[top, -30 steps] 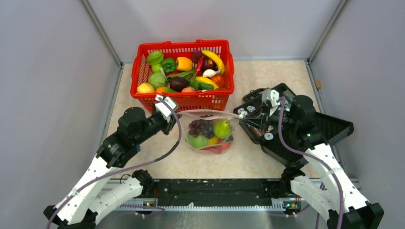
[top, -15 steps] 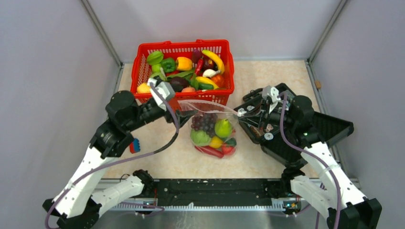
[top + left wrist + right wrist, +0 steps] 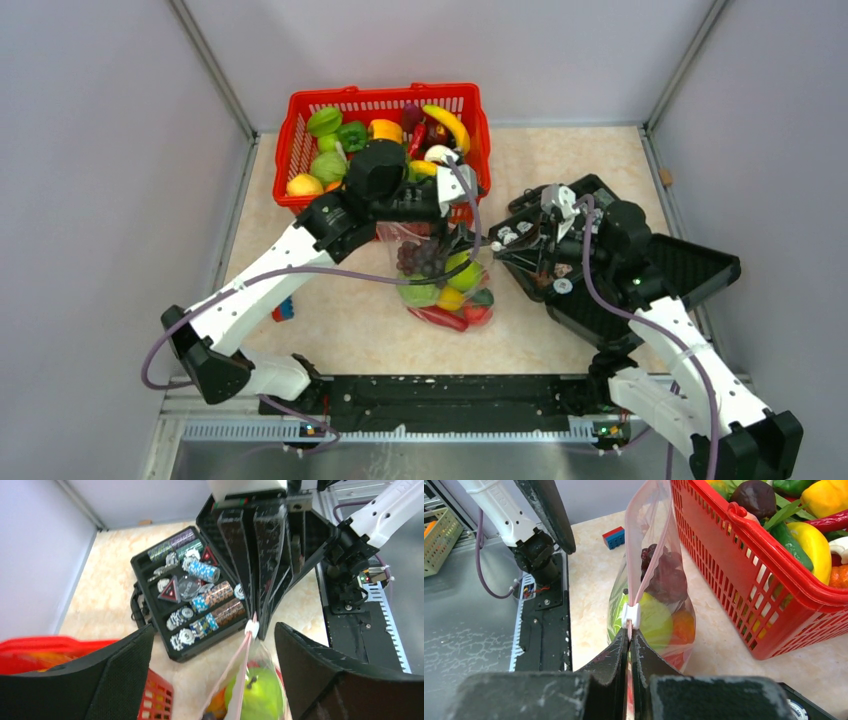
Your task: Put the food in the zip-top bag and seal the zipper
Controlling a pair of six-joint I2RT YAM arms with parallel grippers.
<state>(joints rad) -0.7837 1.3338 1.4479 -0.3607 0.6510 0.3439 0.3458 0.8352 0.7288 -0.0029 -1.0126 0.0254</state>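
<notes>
The zip-top bag point(image 3: 440, 285) stands on the table in front of the basket, holding food: purple grapes point(image 3: 425, 258), a green pear point(image 3: 255, 695), a red chili point(image 3: 440, 318). My right gripper point(image 3: 629, 632) is shut on the pink zipper point(image 3: 651, 560) strip, just behind its white slider point(image 3: 631, 616), and holds that end of the bag up. My left gripper point(image 3: 214, 627) hangs wide open above the bag near the slider point(image 3: 251, 628). The strip runs between its fingers point(image 3: 115, 680) and touches neither. In the top view the left gripper point(image 3: 460, 238) faces the right gripper point(image 3: 497, 245).
A red lattice basket point(image 3: 300, 110) full of toy produce stands just behind the bag. An open black case point(image 3: 150, 607) of chips and small items lies to the right, under the right arm. A small blue and red block point(image 3: 614, 536) lies on the table to the left.
My left gripper let go of the bag's left corner and opened wide. Its arm swung right across the bag toward the slider. The right gripper kept its hold.
</notes>
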